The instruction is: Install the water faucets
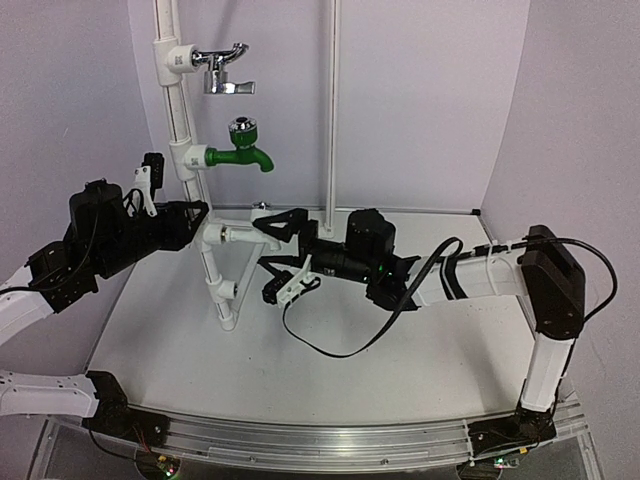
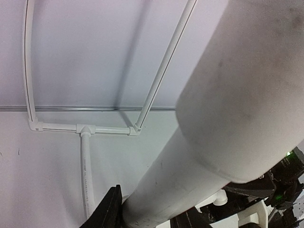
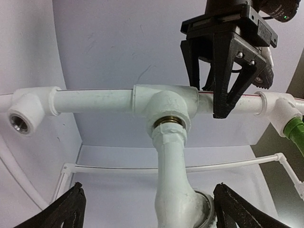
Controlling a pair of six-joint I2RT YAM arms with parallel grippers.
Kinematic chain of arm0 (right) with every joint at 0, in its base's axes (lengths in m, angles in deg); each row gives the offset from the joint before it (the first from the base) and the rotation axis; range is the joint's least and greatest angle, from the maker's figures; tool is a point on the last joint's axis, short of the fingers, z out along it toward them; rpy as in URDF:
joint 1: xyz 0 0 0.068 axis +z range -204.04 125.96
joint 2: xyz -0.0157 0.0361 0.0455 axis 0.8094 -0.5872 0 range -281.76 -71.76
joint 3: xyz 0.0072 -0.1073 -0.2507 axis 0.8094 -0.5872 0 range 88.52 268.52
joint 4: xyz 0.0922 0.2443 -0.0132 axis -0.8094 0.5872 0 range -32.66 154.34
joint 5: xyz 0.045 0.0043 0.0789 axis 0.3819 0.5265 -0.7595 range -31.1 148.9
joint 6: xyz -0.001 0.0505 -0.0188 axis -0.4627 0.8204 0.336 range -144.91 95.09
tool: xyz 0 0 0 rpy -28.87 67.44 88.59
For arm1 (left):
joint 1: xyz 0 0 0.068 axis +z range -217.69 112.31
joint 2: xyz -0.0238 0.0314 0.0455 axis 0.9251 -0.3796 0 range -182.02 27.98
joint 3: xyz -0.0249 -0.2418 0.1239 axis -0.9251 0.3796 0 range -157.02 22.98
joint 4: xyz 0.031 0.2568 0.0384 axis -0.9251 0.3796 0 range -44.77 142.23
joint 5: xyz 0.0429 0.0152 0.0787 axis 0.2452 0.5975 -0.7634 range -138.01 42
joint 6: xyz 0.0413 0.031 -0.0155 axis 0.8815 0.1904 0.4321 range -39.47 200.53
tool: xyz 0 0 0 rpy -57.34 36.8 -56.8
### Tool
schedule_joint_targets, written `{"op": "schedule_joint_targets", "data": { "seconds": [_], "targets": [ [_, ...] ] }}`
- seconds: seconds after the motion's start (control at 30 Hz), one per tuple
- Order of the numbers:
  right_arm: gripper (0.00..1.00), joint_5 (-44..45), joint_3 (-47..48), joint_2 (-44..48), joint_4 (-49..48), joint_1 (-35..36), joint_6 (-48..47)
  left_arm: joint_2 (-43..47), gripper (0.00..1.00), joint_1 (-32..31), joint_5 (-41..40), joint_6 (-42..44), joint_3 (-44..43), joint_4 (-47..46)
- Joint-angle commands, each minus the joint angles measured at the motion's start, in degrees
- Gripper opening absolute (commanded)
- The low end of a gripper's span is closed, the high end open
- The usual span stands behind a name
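A white water faucet [image 3: 173, 156] hangs screwed into the brass-ringed tee [image 3: 166, 107] of the white pipe stand [image 1: 185, 130]. Its chrome knob rim [image 3: 207, 209] shows at the bottom edge. My right gripper [image 3: 149, 199] is open, one black finger on each side of the faucet and neither touching it. From above, the same faucet [image 1: 238, 236] sticks out sideways from the stand, with the right gripper [image 1: 283, 255] around it. My left gripper [image 1: 195, 225] is shut on the stand's pipe [image 2: 190, 166] just beside that tee. Its fingers [image 2: 109, 209] clamp the pipe.
Higher on the stand sit an all-chrome lever tap [image 1: 222, 70] and a green tap [image 1: 240, 155]. An open threaded socket [image 3: 19, 121] sits on another tee along the pipe. A thin white rod frame [image 1: 333, 100] stands behind. A black cable [image 1: 330, 345] loops on the table.
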Motion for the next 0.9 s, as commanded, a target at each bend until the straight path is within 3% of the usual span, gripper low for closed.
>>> {"op": "schedule_joint_targets", "data": {
  "seconds": [0.0, 0.2, 0.3, 0.43, 0.5, 0.77, 0.87],
  "targets": [
    [0.93, 4.5, 5.3, -2.9, -8.3, -0.3, -2.8, -1.5, 0.00, -1.0, 8.8, -7.5, 0.1, 4.3],
    [0.86, 6.2, 6.9, -4.0, -6.9, -0.4, -0.7, -1.1, 0.00, -1.0, 9.0, -7.5, 0.3, 4.3],
    [0.60, 2.9, 5.7, -0.2, 3.9, -0.4, 3.4, -0.9, 0.00, -1.0, 9.1, -7.5, 0.3, 4.3],
    [0.40, -2.1, 7.8, 4.3, 19.4, -0.3, 18.9, -0.8, 0.00, -1.0, 9.1, -7.6, 0.4, 4.3],
    [0.26, -4.1, 10.0, 4.9, 24.3, -0.4, 28.3, -1.0, 0.00, -1.0, 9.3, -7.6, 0.3, 4.3],
    [0.12, -11.0, 13.5, 3.5, 26.4, -0.4, 80.4, -1.6, 0.00, -1.0, 9.5, -8.2, 0.2, 4.3],
    [0.05, -14.6, 13.4, 1.6, 20.3, -0.4, 106.9, -1.5, 0.00, -1.0, 9.0, -8.4, 0.5, 4.3]
  ]
}}
